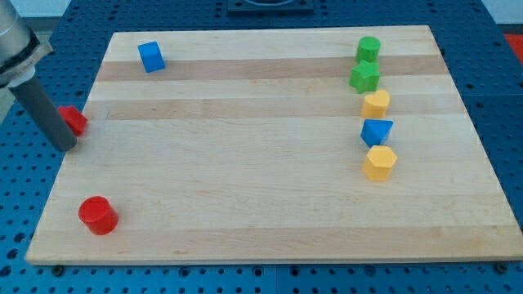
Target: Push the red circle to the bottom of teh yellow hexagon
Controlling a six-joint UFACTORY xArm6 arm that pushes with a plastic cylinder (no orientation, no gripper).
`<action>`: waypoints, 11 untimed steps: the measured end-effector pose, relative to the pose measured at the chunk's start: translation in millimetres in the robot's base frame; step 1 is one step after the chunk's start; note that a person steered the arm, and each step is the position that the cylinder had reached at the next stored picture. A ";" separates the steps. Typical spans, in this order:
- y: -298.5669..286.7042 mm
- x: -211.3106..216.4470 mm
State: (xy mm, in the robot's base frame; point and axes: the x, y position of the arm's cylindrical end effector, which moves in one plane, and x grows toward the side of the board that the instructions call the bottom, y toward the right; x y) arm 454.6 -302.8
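The red circle is a red cylinder near the board's bottom left corner. The yellow hexagon sits at the view's right, lowest in a column of blocks. My tip is at the board's left edge, just left of and below a second red block, which the rod partly hides. The tip is well above the red circle and far left of the yellow hexagon.
Above the yellow hexagon stand a blue block, a yellow block, a green star-like block and a green cylinder. A blue cube sits at the top left. The wooden board lies on a blue perforated table.
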 end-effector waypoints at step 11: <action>359.4 37.8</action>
